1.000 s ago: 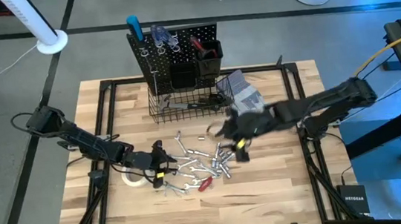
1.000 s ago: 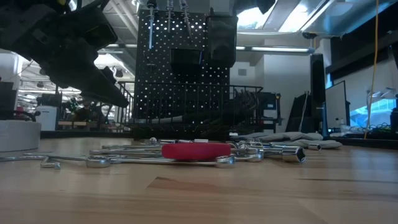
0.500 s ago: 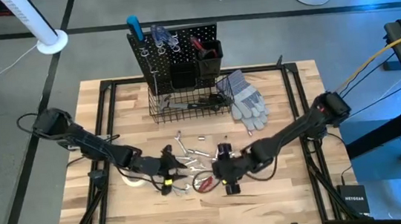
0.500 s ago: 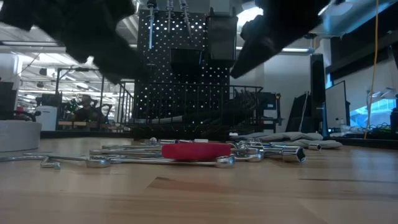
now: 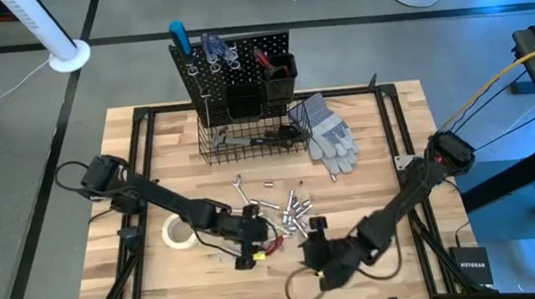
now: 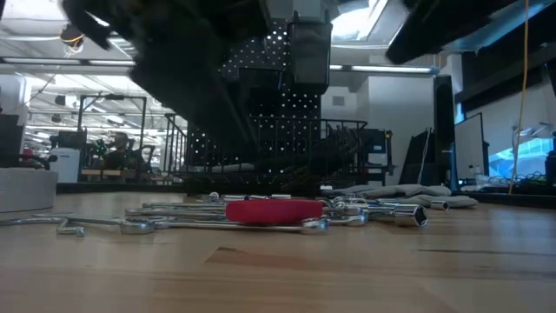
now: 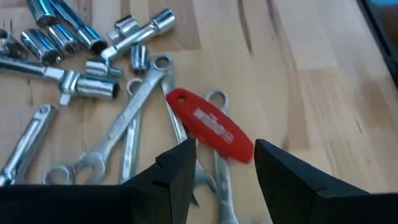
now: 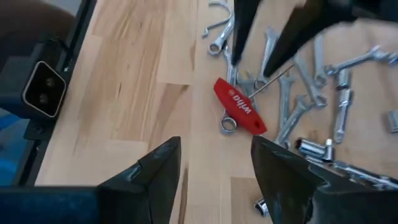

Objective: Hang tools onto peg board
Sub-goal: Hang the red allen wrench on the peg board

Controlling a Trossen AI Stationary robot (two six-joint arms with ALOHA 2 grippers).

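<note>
From above, the peg board stands upright at the desk's far edge, some tools already hung along its top, grey work gloves lying beside it. The loose tools lie heaped in the middle of the desk, a white tape roll to their left. The left hand hovers at the heap's near side, and the right hand sits close by toward the near edge, only the left apparently closing in on the red-handled tool. At desk level, a red-handled tool lies flat among silver wrenches, with the peg board rising behind and dark arm parts overhead. In the left wrist view, the left hand's fingers stand apart and empty, straddling the red handle's end, seemingly lined up for a pick. In the right wrist view, the right hand's fingers are also spread and empty, aimed at the red handle; white lettering on it reads "wiha".
</note>
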